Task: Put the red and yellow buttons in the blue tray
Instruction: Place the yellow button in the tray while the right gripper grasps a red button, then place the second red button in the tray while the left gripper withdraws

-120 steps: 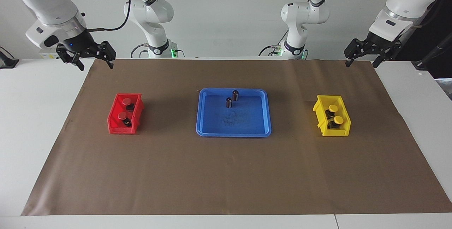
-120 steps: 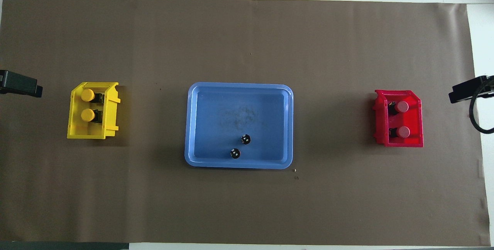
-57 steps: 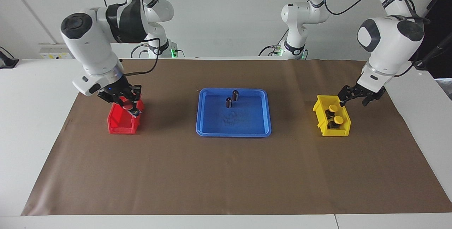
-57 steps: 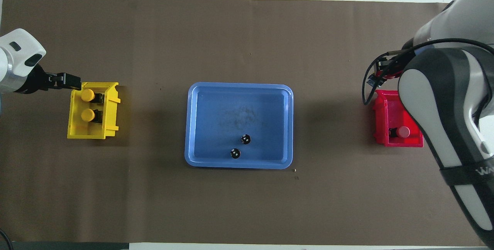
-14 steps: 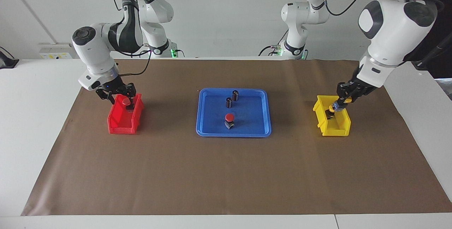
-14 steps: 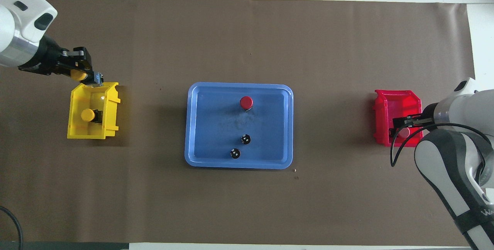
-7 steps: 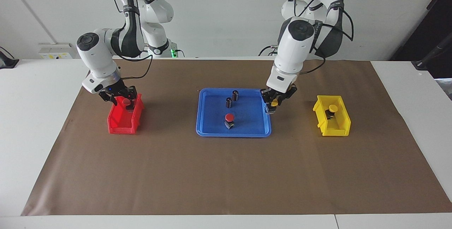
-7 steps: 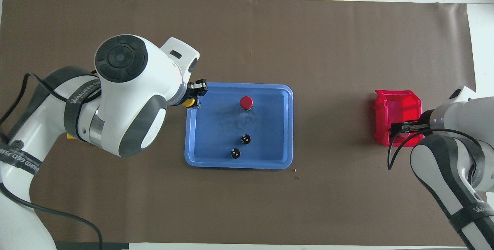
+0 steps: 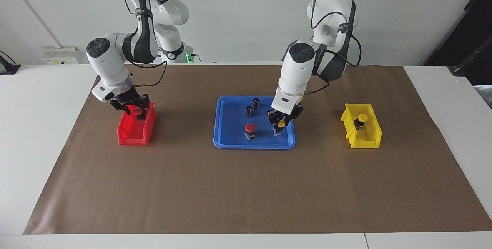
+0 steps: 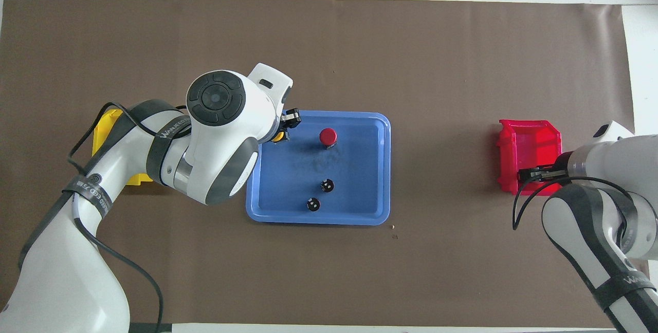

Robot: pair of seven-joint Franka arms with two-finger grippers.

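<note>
The left gripper [image 9: 281, 125] is above the blue tray [image 9: 226, 141], at the end toward the left arm, its fingertips clamped on a yellow button [image 9: 281, 124] whose cap faces up and whose dark base points down, long axis upright; the base does not touch the floor. Beside this gripper, toward the right arm's end, a red button [image 9: 250, 127] stands upright in the tray, cap up, and two dark cylinders [image 9: 252, 107] stand upright nearer the robots. The right gripper [image 9: 132, 107] is down in the red bin [image 9: 130, 135], its fingers either side of a red button [image 9: 137, 110] with the cap up; whether they grip it I cannot tell. The yellow bin [image 9: 365, 141], well apart from the left gripper, holds one yellow button [image 9: 361, 118], cap up.
</note>
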